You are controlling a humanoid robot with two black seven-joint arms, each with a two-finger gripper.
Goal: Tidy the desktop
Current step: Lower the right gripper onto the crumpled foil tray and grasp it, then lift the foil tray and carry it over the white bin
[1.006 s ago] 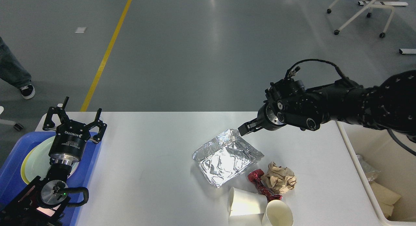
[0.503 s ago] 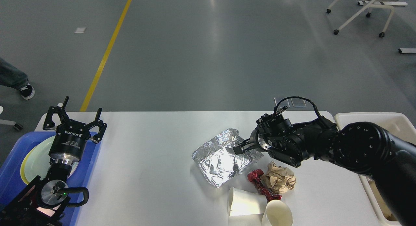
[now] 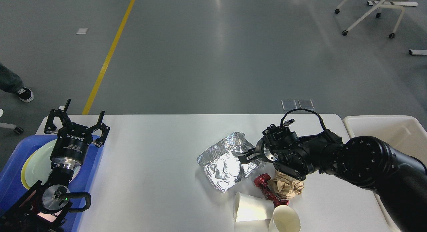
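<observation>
The white desktop carries a crumpled silver foil tray, a red wrapper, a ball of brown paper and two white paper cups, one lying on its side and one upright. My right gripper is low over the foil tray's right side, at or touching the foil. Its dark fingers cannot be told apart. My left gripper is open and empty above the far edge of a blue tray.
A pale plate lies in the blue tray at the left edge. A cream bin stands off the desktop's right end. A person's shoe is on the floor at far left; a chair stands far back right.
My right arm has dropped and come nearer, bringing its gripper from the foil tray's far corner down onto the tray's right side. The left arm has not moved.
</observation>
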